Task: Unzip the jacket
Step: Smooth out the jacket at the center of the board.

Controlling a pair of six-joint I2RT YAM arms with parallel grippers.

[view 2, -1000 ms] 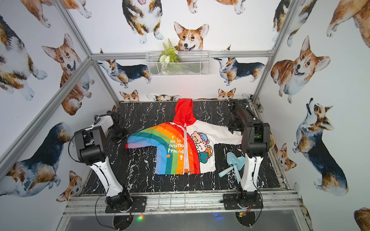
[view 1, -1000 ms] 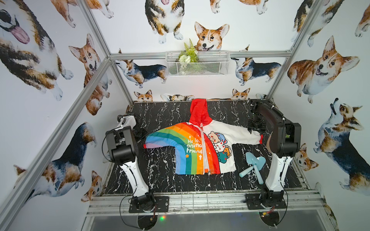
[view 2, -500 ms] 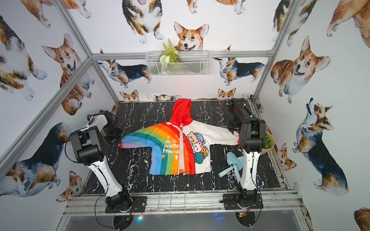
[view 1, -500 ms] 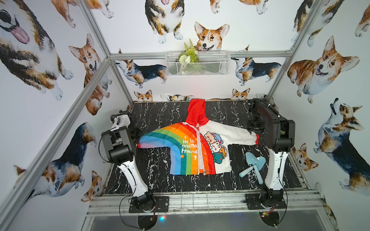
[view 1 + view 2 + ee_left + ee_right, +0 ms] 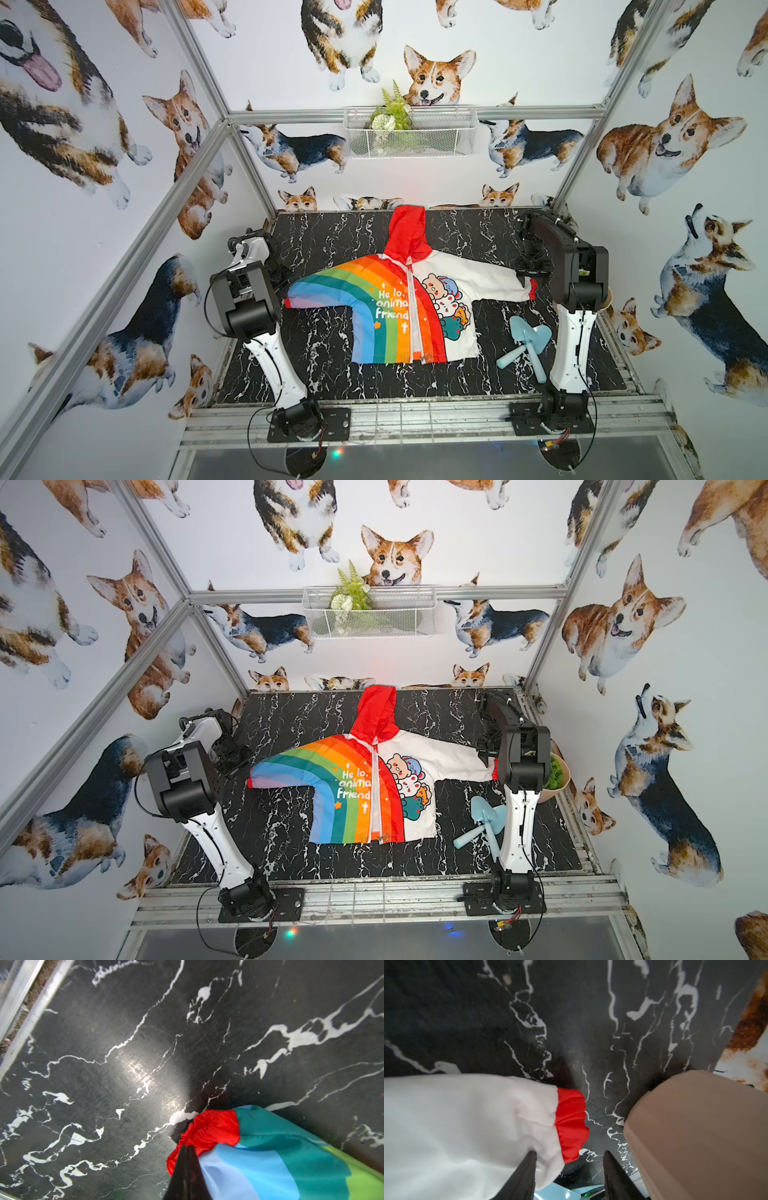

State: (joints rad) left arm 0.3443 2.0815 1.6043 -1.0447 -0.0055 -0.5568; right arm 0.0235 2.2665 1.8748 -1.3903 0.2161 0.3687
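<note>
The jacket (image 5: 395, 307) lies flat on the black marble table (image 5: 324, 374), red hood toward the back wall and both sleeves spread; both top views show it. Its white zipper (image 5: 412, 316) runs down the front between the rainbow half and the white bear half, and it looks closed. My left gripper (image 5: 187, 1149) is shut on the red cuff (image 5: 209, 1128) of the rainbow sleeve, at the jacket's left end (image 5: 286, 301). My right gripper (image 5: 569, 1154) is open at the white sleeve's end. That sleeve's corner and red cuff (image 5: 571, 1118) lie between its fingers.
Light-blue toy shovels (image 5: 528, 336) lie right of the jacket's hem, beside the right arm's base link. A tan pot (image 5: 695, 1126) holding green leaves (image 5: 555, 771) stands close to the right gripper by the table's right edge. A wire basket (image 5: 409, 133) hangs on the back wall.
The whole jacket has slid a little to the left, drawn by the left gripper on the rainbow sleeve. The right gripper has come down at the white cuff.
</note>
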